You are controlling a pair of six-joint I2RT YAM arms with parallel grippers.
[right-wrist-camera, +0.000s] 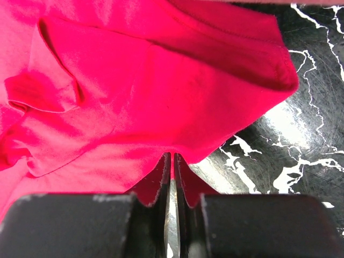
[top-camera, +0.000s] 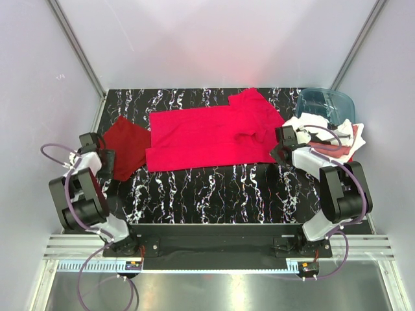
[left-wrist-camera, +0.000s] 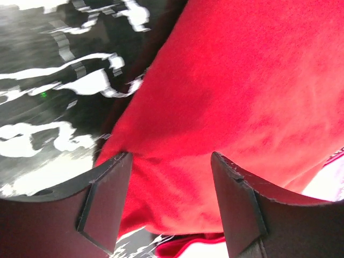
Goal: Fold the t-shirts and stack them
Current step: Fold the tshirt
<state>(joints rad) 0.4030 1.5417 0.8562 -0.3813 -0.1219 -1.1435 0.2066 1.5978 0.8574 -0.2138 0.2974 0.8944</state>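
Crimson t-shirt point(top-camera: 207, 139) spread flat, darker red t-shirt point(top-camera: 126, 148) folded alongside

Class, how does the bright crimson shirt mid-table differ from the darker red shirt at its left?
The bright crimson shirt lies spread out, covering far more table than the darker red shirt, which looks folded into a compact patch. The crimson one is brighter. Both are plain red cloth lying on the table.
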